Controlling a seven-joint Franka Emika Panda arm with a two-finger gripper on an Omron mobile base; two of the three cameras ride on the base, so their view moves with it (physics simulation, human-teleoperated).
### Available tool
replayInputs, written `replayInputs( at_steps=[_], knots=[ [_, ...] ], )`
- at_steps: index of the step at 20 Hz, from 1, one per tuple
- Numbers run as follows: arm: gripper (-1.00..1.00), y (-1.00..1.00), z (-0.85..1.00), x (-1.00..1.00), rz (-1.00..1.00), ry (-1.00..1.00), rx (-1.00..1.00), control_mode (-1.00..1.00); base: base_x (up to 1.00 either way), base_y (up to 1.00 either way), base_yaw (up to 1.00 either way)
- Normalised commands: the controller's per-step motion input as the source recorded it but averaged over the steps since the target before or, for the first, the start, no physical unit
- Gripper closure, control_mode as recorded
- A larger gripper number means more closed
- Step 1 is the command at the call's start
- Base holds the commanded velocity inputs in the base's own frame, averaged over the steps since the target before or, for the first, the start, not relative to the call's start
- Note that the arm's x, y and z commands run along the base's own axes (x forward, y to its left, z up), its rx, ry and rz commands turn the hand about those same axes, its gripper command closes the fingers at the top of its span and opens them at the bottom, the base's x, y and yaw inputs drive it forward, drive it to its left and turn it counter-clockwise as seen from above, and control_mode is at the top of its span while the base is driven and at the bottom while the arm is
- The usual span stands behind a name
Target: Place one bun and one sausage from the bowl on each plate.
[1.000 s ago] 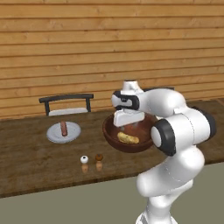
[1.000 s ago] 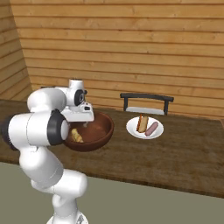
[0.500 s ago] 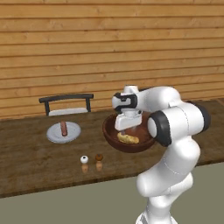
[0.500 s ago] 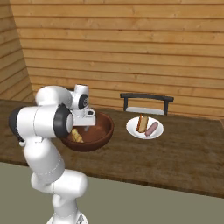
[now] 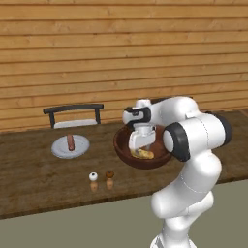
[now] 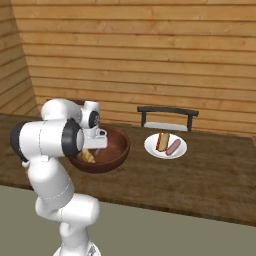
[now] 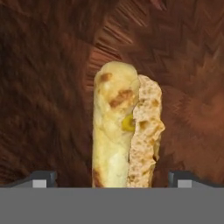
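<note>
The dark wooden bowl (image 5: 125,156) (image 6: 118,151) stands in front of the arm. My gripper (image 5: 139,147) (image 7: 111,179) hangs inside it, open, its fingertips (image 7: 41,178) wide apart on either side of the yellowish-tan bun (image 7: 118,127) (image 5: 145,154) on the bowl's floor. The bun's split side faces right in the hand view. In the left base view a plate (image 5: 58,148) left of the bowl carries one sausage (image 5: 70,141). In the right base view a plate (image 6: 152,148) right of the bowl holds the orange bun (image 6: 161,141) and a sausage (image 6: 173,147).
A dark chair (image 5: 72,112) (image 6: 167,116) stands behind each plate against the wooden wall. Two small shakers (image 5: 93,180) (image 5: 110,178) sit near the counter's front edge, left of the bowl. In the right base view, bare counter lies in front of the plate.
The gripper has come down from above the bowl's rim into the bowl, over the yellowish bun. Bowl, plates and food have not moved.
</note>
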Motion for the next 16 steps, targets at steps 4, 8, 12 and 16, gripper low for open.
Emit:
replayInputs(
  at_steps=[4,8,12,16],
  knots=[
    [-1.0,0.0,-0.21,0.0,0.09,0.03,0.06,-1.0,0.0,0.0,0.0],
    [1.0,0.0,-0.11,0.0,0.08,0.0,0.03,-1.0,0.0,0.0,0.0],
    [1.0,0.0,0.0,0.0,0.0,0.0,0.0,-1.0,0.0,0.0,0.0],
    [1.0,0.0,0.39,-0.15,0.0,-0.01,0.0,-1.0,0.0,0.0,0.0]
  ],
)
